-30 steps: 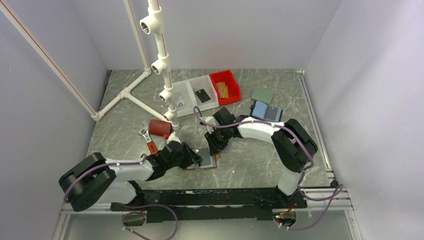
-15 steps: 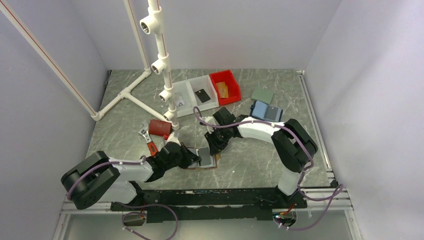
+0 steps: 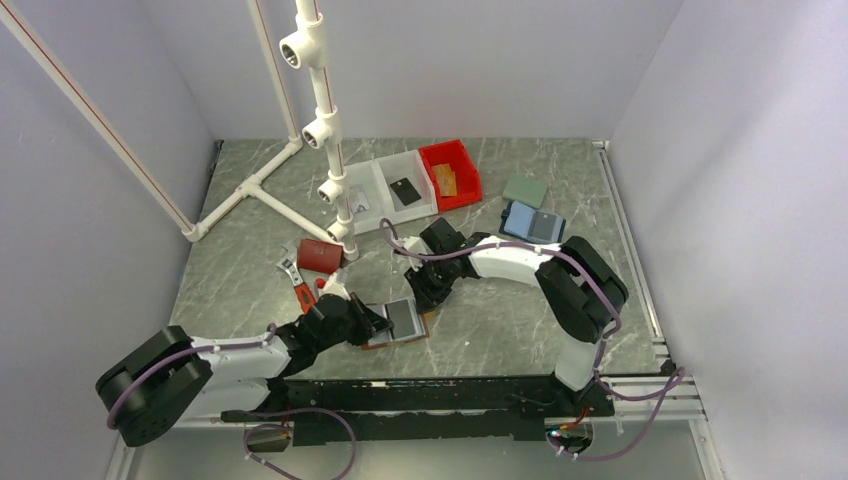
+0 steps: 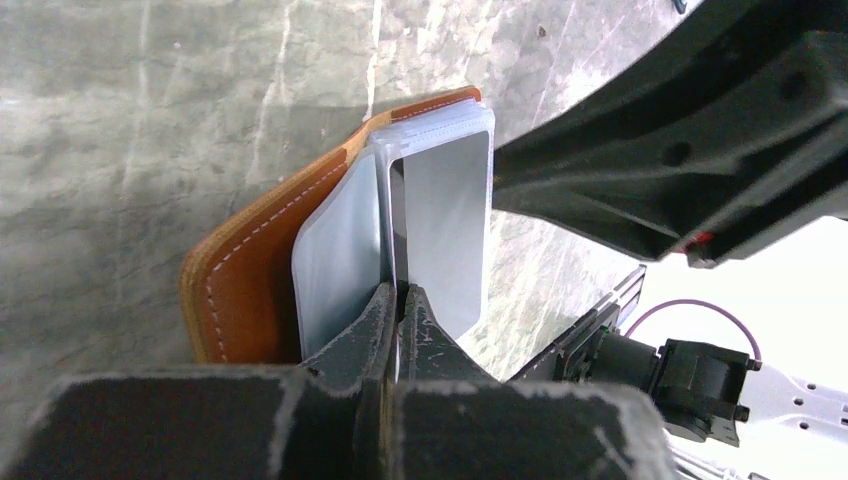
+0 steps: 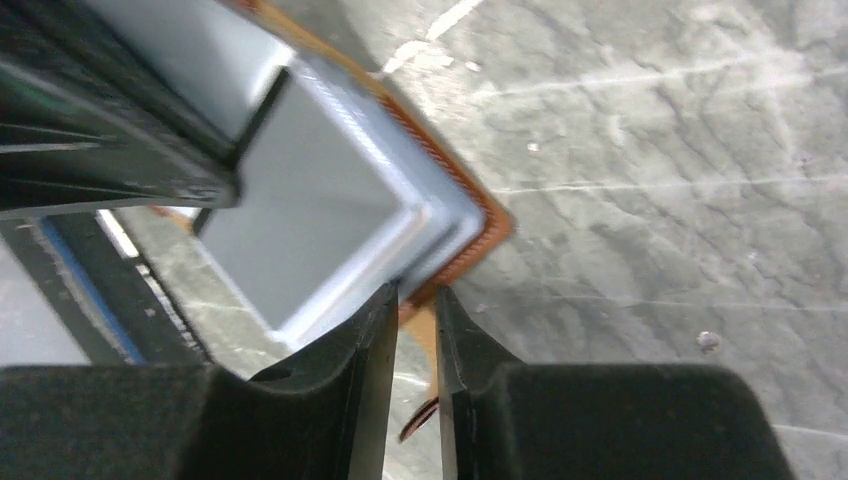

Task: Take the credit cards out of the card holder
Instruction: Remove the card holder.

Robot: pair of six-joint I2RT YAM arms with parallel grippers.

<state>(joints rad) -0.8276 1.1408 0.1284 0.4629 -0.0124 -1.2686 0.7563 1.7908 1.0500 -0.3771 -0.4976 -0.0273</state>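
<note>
Left fingers (image 4: 392, 308) are clenched tight on the near edge of a pale grey plastic card (image 4: 445, 215), and the card's far end reaches into the pale inner sleeves of the brown leather folding wallet (image 4: 245, 285). Right fingers (image 5: 392, 315) are pinched down on the wallet's opposite corner, with the stitched brown edge sitting right between them, so both arms have hold of the same bundle from opposite ends. The wallet lies open on the grey marbled counter (image 3: 520, 330), off to the right of the small dark red box (image 3: 320, 255) and a bit nearer the arm bases, not touching it.
</note>
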